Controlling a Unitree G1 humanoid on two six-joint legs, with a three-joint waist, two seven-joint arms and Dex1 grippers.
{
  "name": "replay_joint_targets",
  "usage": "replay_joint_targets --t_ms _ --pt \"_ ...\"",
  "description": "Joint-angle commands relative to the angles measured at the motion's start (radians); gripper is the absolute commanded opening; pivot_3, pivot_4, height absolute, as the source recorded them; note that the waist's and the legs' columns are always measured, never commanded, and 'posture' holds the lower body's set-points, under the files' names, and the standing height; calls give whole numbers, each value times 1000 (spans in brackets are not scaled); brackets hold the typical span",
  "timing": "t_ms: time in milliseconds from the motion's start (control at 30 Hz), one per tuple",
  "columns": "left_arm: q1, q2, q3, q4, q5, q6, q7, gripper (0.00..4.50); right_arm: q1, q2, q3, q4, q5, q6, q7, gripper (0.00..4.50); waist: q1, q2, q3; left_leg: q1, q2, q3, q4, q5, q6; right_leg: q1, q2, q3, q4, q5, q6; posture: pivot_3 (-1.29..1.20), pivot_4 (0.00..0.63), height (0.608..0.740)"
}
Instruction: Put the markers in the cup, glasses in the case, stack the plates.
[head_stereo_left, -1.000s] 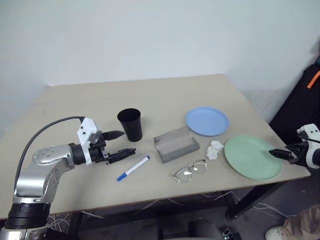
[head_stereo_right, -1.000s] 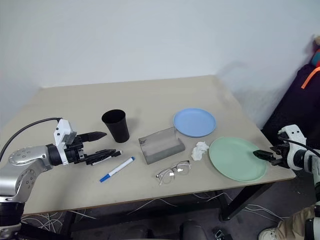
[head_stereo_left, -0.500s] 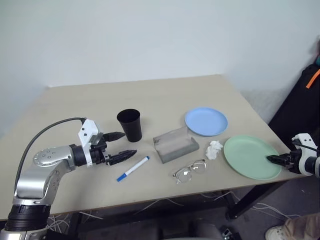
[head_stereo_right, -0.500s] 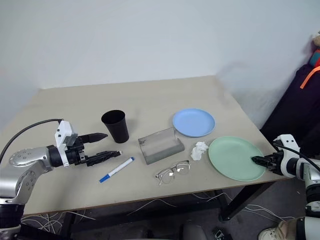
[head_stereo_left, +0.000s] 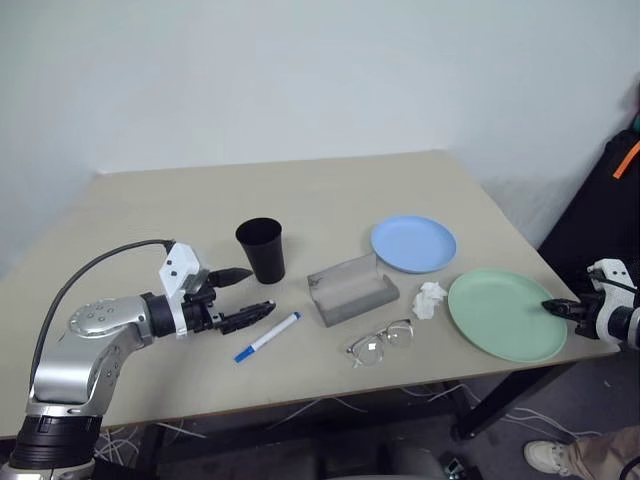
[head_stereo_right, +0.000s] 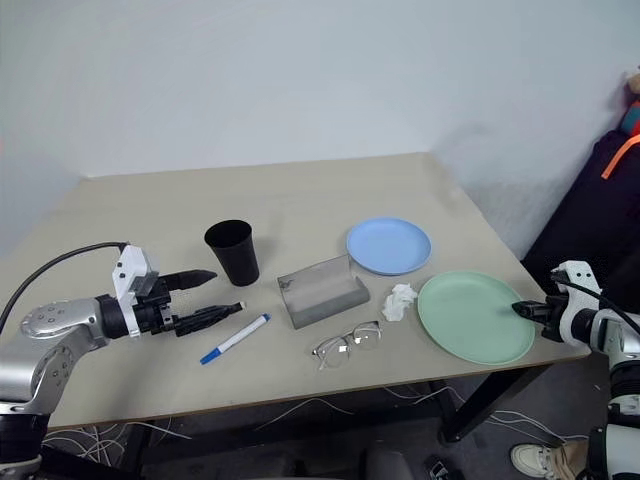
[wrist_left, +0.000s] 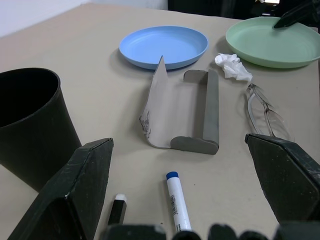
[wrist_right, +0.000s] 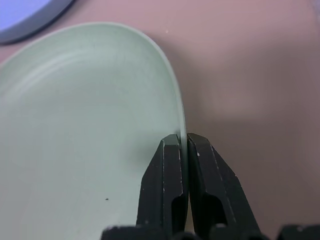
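Observation:
My left gripper (head_stereo_left: 258, 289) stands open just in front of the black cup (head_stereo_left: 261, 249). In the left wrist view a black-capped marker (wrist_left: 117, 210) lies on the table between its fingers, with the blue-capped marker (head_stereo_left: 266, 337) just beside it. The grey case (head_stereo_left: 350, 288) lies open at mid-table, and the wire glasses (head_stereo_left: 381, 343) rest in front of it. The light blue plate (head_stereo_left: 413, 243) sits behind the mint green plate (head_stereo_left: 505, 314). My right gripper (wrist_right: 183, 142) is shut on the green plate's right rim.
A crumpled white tissue (head_stereo_left: 430, 298) lies between the case and the green plate. The green plate sits close to the table's right front corner (head_stereo_left: 600, 345). A dark object with an orange strap (head_stereo_left: 612, 190) stands beyond the right edge.
My right gripper has shut on the green plate's rim; a second ago it was open at that edge. The left gripper has stayed open in the same spot.

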Motion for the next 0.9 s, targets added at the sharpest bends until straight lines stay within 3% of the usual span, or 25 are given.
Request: replay_joint_targets --t_ms 33,267,400,567,900 --pt "-19 3 26 -24 -17 -4 5 4500 -35 -2 -61 -16 66 70 27 19 -1 0 0 0 0 0 0 0 0 0 0 0 0 0 0 0 0 732" --pt "-28 3 22 -17 -14 -3 4 4500 -73 2 -173 -100 193 205 29 19 -1 1 0 2 0 0 -3 1 2 -1 0 1 0 0 0 0 0 732" --pt "-41 3 16 -9 -12 -3 1 4500 -154 61 -217 -213 251 276 -71 19 -3 2 1 2 0 0 -3 1 1 -2 0 1 0 0 0 0 0 732" --pt "-49 1 13 -6 -12 0 0 4500 -253 163 -176 -297 228 285 -224 19 -2 1 1 3 0 -1 -5 0 -1 -2 1 0 0 0 0 0 0 732" --pt "-49 -7 11 -20 -9 5 13 4500 -565 367 -110 21 78 86 -529 19 -2 2 0 0 0 -1 -7 1 2 -4 1 0 0 0 0 0 0 732"
